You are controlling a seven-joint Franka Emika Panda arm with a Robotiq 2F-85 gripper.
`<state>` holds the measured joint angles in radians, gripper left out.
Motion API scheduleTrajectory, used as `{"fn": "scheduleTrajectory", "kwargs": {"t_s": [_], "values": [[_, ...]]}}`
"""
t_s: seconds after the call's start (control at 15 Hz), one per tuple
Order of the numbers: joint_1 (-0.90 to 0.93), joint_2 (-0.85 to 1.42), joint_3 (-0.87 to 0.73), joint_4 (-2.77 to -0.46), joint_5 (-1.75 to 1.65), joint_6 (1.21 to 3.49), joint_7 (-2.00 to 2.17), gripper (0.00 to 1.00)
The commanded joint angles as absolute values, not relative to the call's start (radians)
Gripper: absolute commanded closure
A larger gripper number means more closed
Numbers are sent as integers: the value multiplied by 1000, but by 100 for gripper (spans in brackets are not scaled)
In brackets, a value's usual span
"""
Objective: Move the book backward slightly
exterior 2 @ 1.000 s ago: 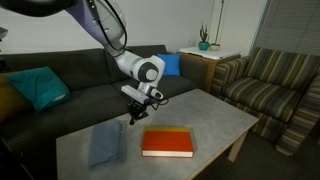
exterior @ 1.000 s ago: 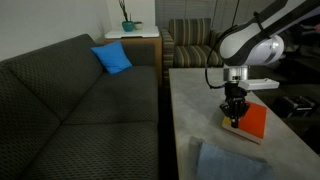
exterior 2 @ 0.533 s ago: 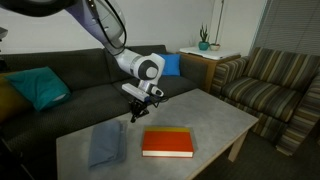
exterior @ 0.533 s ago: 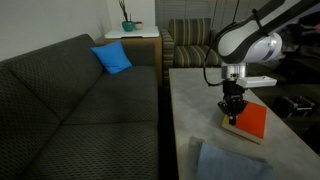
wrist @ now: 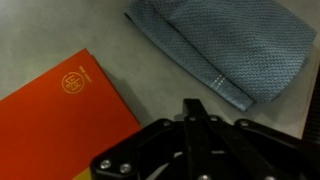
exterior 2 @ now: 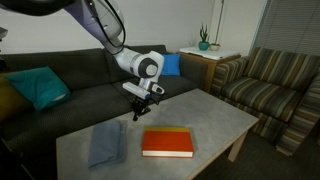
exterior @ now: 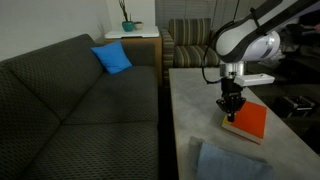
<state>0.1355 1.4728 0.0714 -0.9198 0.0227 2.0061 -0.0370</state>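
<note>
— Two fingers pressed together, gripping nothing: that is how we read the gripper [wrist: 197, 106] in the wrist view.
— Agreed. We see the book [exterior 2: 168, 142] flat on the table [exterior 2: 215, 108], near the cloth [exterior 2: 105, 143]. The tips do not touch its edge, and the wrist view crops both.

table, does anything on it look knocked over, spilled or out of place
Nothing stands out. The book lies flat and closed on the table. The cloth sits folded beside it, apart from it, and no spill or damage shows. The gripper is shut near them, holding nothing.
</note>
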Motion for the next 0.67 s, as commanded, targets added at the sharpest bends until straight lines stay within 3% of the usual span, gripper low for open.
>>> {"fn": "scheduleTrajectory", "kwargs": {"t_s": [0.0, 0.4, 0.6], "values": [[137, 1474, 54, -938, 15, 2001, -22, 100], [130, 1476, 64, -930, 22, 1988, -32, 100], [143, 1476, 33, -965, 19, 2133, 34, 100]]}}
